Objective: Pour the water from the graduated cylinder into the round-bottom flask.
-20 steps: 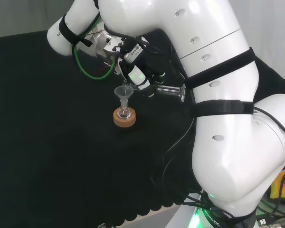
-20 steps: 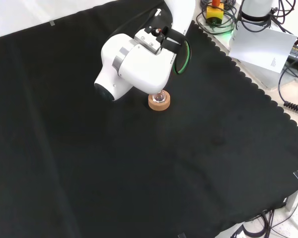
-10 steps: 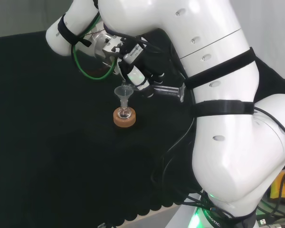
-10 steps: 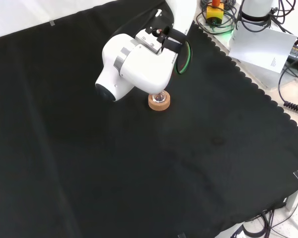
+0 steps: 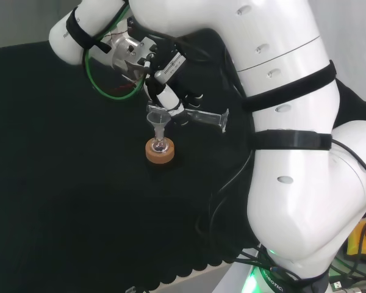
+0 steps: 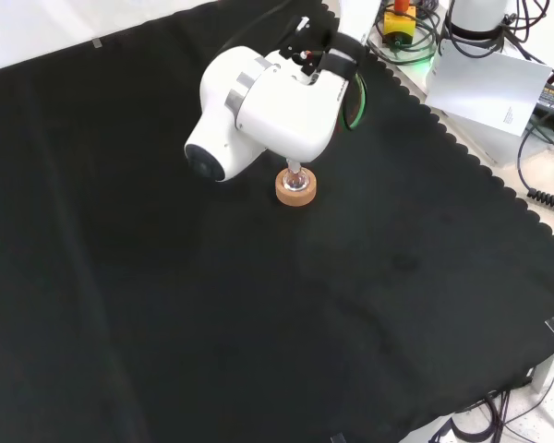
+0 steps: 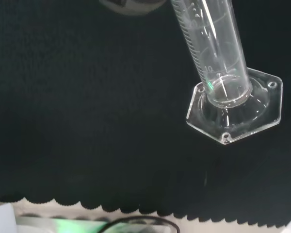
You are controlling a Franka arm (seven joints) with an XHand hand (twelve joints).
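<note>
A small round-bottom flask (image 5: pixel 160 145) stands in a cork ring (image 5: pixel 160 152) on the black cloth, with a clear funnel (image 5: pixel 158 119) in its neck. In the head view the hand (image 5: pixel 168 91) is shut on a clear graduated cylinder (image 5: pixel 202 116), which lies nearly level with its mouth over the funnel and its hexagonal foot (image 5: pixel 223 120) pointing right. The wrist view looks along the cylinder (image 7: pixel 211 48) to its foot (image 7: pixel 235 109). In the front view a white arm link (image 6: pixel 263 115) stands before the hand; the flask (image 6: pixel 296 178) and cork ring (image 6: pixel 295 189) show under it.
The cloth's scalloped edge (image 7: pixel 136 211) runs across the wrist view beyond the cylinder's foot. Cables and a white sheet (image 6: pixel 489 88) lie past the cloth's edge at the front view's upper right. The arm's big white links (image 5: pixel 280 134) stand at the head view's right.
The hand has drawn a little left in the head view; the cylinder's foot has moved left with it. In the front view the white link has shifted, uncovering the flask's neck.
</note>
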